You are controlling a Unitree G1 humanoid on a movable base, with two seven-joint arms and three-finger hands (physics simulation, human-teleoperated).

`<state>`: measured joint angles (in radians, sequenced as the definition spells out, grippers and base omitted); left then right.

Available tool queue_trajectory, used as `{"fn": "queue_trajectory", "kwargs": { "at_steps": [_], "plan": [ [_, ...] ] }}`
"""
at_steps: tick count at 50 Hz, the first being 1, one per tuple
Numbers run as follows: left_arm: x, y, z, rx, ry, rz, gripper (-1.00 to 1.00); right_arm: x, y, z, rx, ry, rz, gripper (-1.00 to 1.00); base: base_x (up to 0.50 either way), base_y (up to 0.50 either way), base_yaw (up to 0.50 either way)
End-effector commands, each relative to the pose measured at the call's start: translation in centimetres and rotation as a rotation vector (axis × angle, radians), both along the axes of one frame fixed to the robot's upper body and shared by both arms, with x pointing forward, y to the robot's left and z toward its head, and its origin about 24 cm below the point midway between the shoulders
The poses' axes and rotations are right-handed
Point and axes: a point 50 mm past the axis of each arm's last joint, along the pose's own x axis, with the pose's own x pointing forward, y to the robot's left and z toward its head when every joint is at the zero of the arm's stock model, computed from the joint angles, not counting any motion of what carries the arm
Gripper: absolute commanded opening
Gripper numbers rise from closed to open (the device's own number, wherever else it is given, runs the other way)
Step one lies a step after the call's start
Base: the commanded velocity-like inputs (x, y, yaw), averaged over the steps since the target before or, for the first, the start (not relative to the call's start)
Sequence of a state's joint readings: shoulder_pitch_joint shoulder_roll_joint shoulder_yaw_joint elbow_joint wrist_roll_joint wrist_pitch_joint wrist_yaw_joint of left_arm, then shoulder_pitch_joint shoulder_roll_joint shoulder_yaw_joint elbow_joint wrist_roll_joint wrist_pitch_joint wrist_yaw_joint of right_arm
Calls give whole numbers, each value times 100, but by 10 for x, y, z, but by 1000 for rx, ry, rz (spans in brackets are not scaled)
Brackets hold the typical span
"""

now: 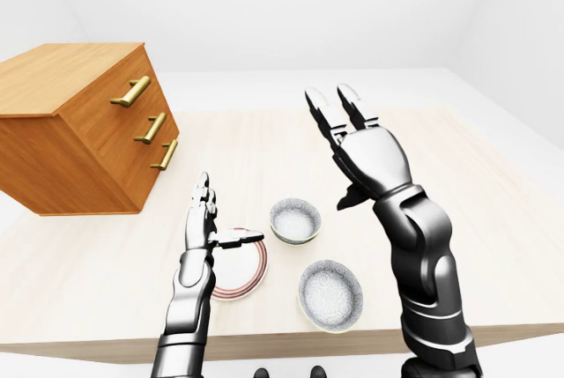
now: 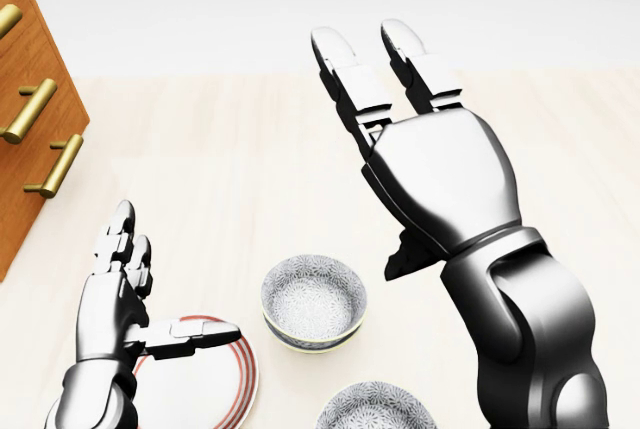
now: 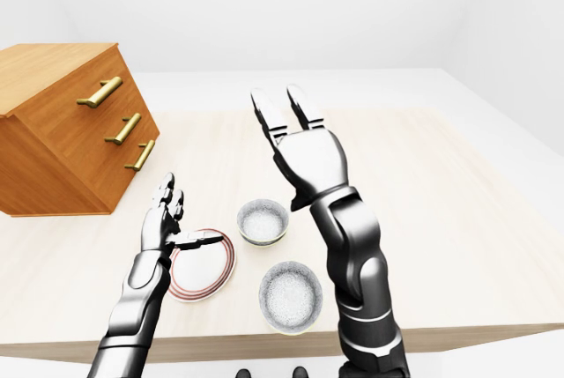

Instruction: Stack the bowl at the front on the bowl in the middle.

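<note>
Two grey speckled bowls sit on the pale wooden table (image 1: 458, 184). The middle bowl (image 1: 294, 220) lies near the centre of the left-eye view; the front bowl (image 1: 330, 294) lies below it, close to the table's near edge. My right hand (image 1: 351, 131) is raised above and to the right of the middle bowl, fingers spread open and empty. My left hand (image 1: 211, 215) hovers open over a white plate with a red rim (image 1: 247, 277), thumb stretched to the right, holding nothing.
A wooden chest of drawers (image 1: 79, 122) with brass handles stands on the table at the upper left. The table's near edge (image 1: 291, 338) runs just below the front bowl.
</note>
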<state>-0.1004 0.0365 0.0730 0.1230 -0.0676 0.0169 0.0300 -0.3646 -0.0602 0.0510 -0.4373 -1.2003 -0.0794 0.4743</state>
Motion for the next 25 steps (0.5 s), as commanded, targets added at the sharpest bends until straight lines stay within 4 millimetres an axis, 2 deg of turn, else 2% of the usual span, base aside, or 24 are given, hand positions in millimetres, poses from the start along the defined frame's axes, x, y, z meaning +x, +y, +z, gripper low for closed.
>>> {"fn": "queue_trajectory", "kwargs": {
  "at_steps": [1,25],
  "plan": [
    [0,0,-1,1,1,-1,100,-1,-4,7,0,-16,-11,100,0,0,0],
    [-1,0,0,2,-3,-1,100,-4,-7,14,-2,-25,-25,100,0,0,0]
  ]
}}
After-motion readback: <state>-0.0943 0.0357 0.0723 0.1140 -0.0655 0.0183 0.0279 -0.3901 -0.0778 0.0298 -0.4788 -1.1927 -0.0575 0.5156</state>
